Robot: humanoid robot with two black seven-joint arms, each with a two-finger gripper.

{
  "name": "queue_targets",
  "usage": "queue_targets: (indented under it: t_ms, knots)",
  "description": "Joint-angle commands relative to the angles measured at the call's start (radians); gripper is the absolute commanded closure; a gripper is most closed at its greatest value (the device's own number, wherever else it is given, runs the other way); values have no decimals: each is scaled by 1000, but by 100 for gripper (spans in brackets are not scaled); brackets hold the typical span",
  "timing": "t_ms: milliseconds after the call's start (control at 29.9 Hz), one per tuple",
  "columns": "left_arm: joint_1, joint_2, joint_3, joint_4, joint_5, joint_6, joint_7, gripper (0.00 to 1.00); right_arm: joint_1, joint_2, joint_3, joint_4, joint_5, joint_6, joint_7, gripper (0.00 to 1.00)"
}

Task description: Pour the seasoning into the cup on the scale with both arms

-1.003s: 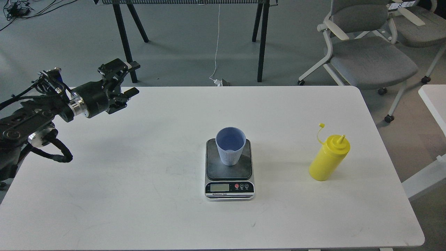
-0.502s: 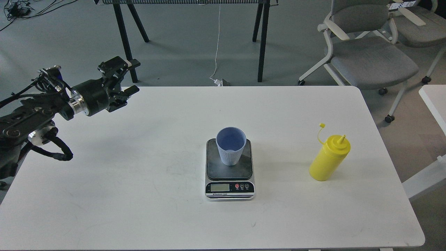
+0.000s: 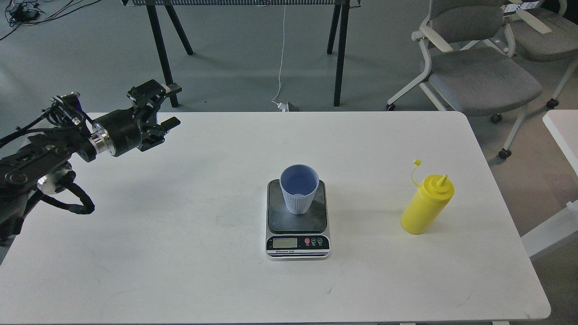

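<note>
The light-blue ribbed cup (image 3: 298, 188) stands upright on the dark platform of the scale (image 3: 296, 228) in the middle of the white table. The yellow seasoning bottle (image 3: 426, 205) stands upright at the right of the table, its small tethered cap hanging open beside the nozzle. My left gripper (image 3: 171, 104) is open and empty, held above the table's far left corner, well away from the cup. My right arm and gripper are out of view.
The white table (image 3: 180, 253) has rounded corners. Grey office chairs (image 3: 478, 76) stand beyond its far right corner. Black trestle legs (image 3: 338, 54) and a white cable are on the floor behind. Another white table edge (image 3: 562, 131) is at the far right.
My left gripper has stayed almost still over the far left corner. The cup, scale and bottle have not moved.
</note>
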Motion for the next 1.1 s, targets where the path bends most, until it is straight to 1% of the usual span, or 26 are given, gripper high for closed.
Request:
queue_targets:
  t_ms: [0, 201, 502, 1070]
  knots:
    - [4, -3, 0, 0, -2, 0, 0, 0, -17, 9, -2, 40, -22, 0, 0, 1]
    - [5, -9, 0, 0, 0, 0, 0, 0, -22, 80, -3, 78, -126, 0, 0, 1]
    - [15, -24, 0, 0, 0, 0, 0, 0, -26, 85, -9, 134, -230, 0, 0, 1]
    - [21, -24, 5, 2, 0, 0, 0, 0, -54, 88, -38, 311, -278, 0, 0, 1]
